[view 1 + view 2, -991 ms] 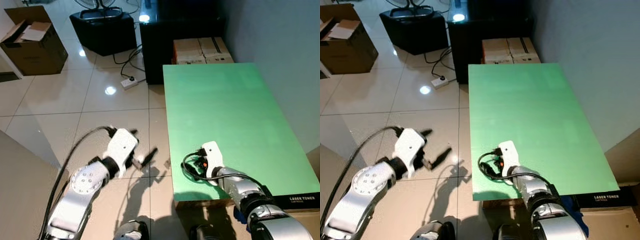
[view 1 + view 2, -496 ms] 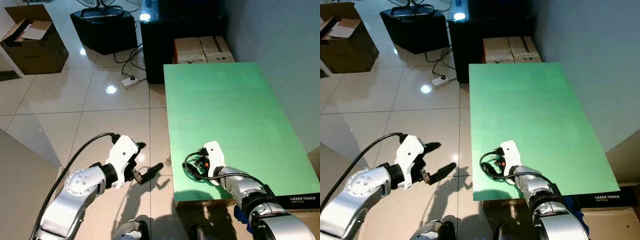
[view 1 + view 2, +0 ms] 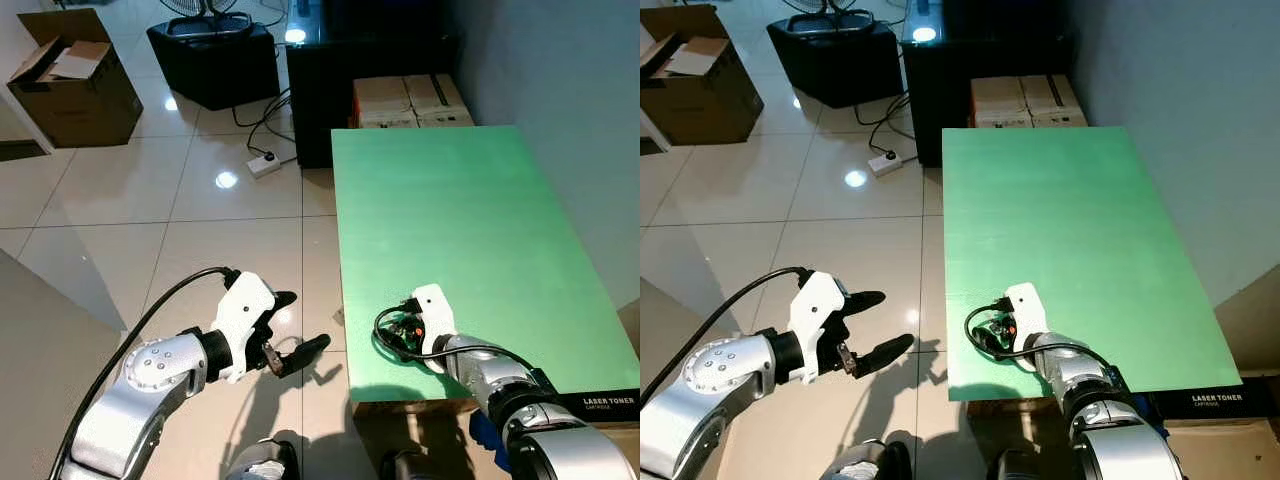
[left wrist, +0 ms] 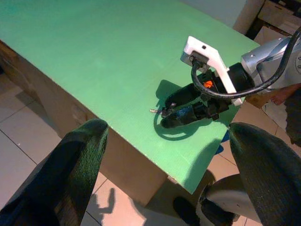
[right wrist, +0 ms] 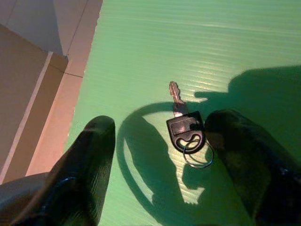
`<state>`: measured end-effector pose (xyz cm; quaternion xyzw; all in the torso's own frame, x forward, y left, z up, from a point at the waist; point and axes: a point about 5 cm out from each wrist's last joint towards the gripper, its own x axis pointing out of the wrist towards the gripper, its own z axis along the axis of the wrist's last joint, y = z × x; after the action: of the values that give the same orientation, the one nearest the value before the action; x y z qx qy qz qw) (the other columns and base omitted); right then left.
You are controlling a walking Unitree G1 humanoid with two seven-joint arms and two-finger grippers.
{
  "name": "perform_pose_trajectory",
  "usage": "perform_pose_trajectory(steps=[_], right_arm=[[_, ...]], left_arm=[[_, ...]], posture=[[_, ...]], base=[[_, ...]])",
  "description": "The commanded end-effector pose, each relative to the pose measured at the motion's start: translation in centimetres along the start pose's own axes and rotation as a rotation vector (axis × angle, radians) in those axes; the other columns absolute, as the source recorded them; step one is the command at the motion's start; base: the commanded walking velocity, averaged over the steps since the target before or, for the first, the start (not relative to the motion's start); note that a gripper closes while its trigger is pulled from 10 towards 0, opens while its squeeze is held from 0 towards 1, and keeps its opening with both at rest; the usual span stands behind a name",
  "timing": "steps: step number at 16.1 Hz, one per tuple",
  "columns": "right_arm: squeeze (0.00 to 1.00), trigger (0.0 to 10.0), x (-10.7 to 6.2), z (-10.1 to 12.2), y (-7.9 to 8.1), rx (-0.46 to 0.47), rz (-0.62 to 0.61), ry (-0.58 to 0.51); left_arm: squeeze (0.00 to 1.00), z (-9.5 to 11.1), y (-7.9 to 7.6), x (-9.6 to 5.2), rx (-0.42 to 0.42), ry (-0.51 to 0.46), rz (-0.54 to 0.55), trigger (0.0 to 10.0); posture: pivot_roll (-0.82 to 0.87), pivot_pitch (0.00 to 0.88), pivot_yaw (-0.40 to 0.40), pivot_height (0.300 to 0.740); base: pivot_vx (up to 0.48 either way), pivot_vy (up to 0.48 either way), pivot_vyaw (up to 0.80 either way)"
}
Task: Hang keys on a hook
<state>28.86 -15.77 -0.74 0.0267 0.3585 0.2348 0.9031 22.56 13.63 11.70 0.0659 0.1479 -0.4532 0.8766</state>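
Observation:
A small key (image 5: 181,126) with a black head and a wire ring lies flat on the green table (image 3: 460,220), close to its front left corner. My right gripper (image 3: 398,330) rests low over that corner, open, with one black finger on each side of the key and not touching it. From the left wrist view the key (image 4: 157,111) pokes out just past the right gripper's fingertips. My left gripper (image 3: 298,322) hangs open over the tiled floor, left of the table's edge, holding nothing.
Two cartons (image 3: 410,100) and a black cabinet (image 3: 340,60) stand behind the table. A power strip (image 3: 262,162) with cables lies on the floor, with a black fan base (image 3: 215,60) and an open cardboard box (image 3: 75,85) beyond. A wall runs along the table's right side.
My left arm has swung toward the table, and its fingers have spread wider. The right gripper has stayed over the key.

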Motion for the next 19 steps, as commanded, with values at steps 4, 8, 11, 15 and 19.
perform_pose_trajectory(steps=[4, 8, 11, 15, 19], right_arm=[[0.0, 0.0, 0.0, -0.7, 0.1, 0.048, -0.005, 0.018], [0.0, 0.0, -0.1, -0.8, -0.2, 0.066, -0.018, 0.011], [0.0, 0.0, -0.2, -0.8, -0.4, 0.074, -0.031, 0.003], [0.0, 0.0, -0.2, -0.3, -0.5, 0.09, -0.056, -0.044], [0.0, 0.0, -1.1, 0.7, -2.3, 0.151, -0.162, -0.164]], left_arm=[[0.0, 0.3, 0.1, -0.4, 0.012, 0.0, 0.008, 10.0], [0.0, 0.5, 0.4, -0.2, 0.025, -0.005, 0.017, 10.0], [0.0, 0.6, 0.5, -0.1, 0.034, -0.008, 0.025, 10.0], [0.0, 0.7, 0.6, 0.1, 0.038, -0.017, 0.035, 10.0], [0.0, 0.8, 0.7, 0.5, 0.05, -0.048, 0.062, 10.0]], posture=[[0.01, 0.136, 0.061, 0.74], [0.01, 0.138, 0.064, 0.74], [0.02, 0.137, 0.062, 0.74], [0.01, 0.128, 0.06, 0.74], [-0.01, 0.097, 0.059, 0.74]], base=[[0.0, 0.0, 0.0], [0.0, 0.0, 0.0], [0.0, 0.0, 0.0], [0.0, 0.0, 0.0], [0.0, 0.0, 0.0]])
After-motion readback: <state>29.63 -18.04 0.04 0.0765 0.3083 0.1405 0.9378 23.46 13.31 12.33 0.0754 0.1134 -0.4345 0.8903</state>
